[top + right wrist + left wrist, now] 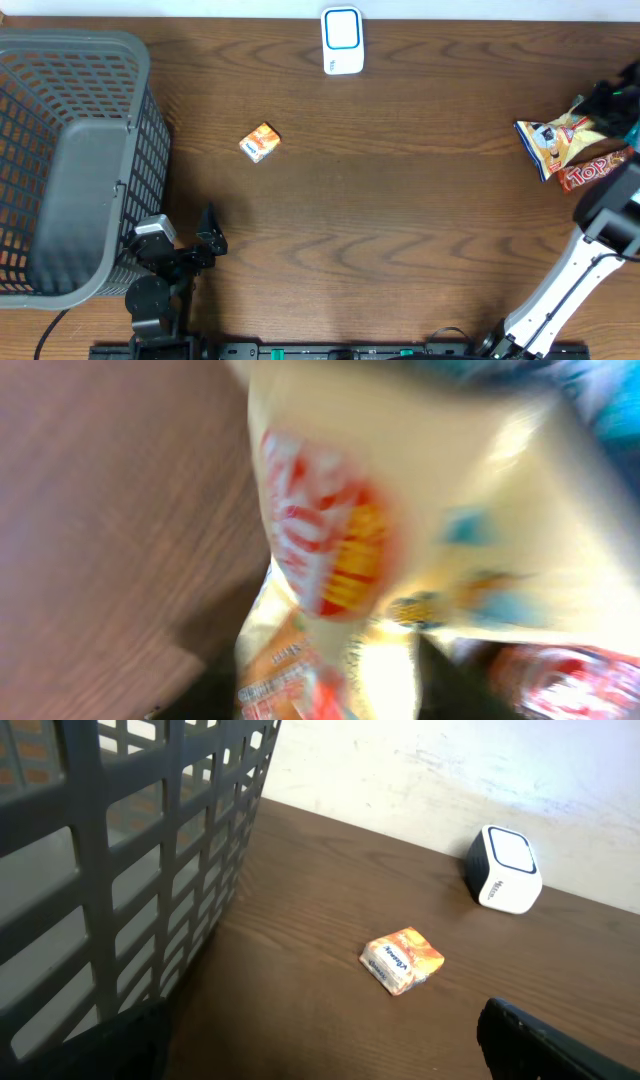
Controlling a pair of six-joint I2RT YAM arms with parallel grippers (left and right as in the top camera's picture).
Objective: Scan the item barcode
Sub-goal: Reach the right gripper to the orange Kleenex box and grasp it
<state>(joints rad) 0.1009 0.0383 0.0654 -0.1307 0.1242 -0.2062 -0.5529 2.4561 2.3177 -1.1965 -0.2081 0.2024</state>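
Overhead: snack bag [555, 140] beside right jaws

One dark brown wooden tabletop [400, 210] carries everything. There is one grey plastic lattice basket [148, 170] and one white rounded barcode scanner with a blue-outlined face [342, 41]. The packaged goods include one small orange-and-white packet [260, 142], one yellow-and-white crinkled snack bag [556, 140] and one red wrapper printed "Top" [597, 168]. Two robot arms are in view: one black left arm [160, 270] and one white-cased right arm [575, 265].
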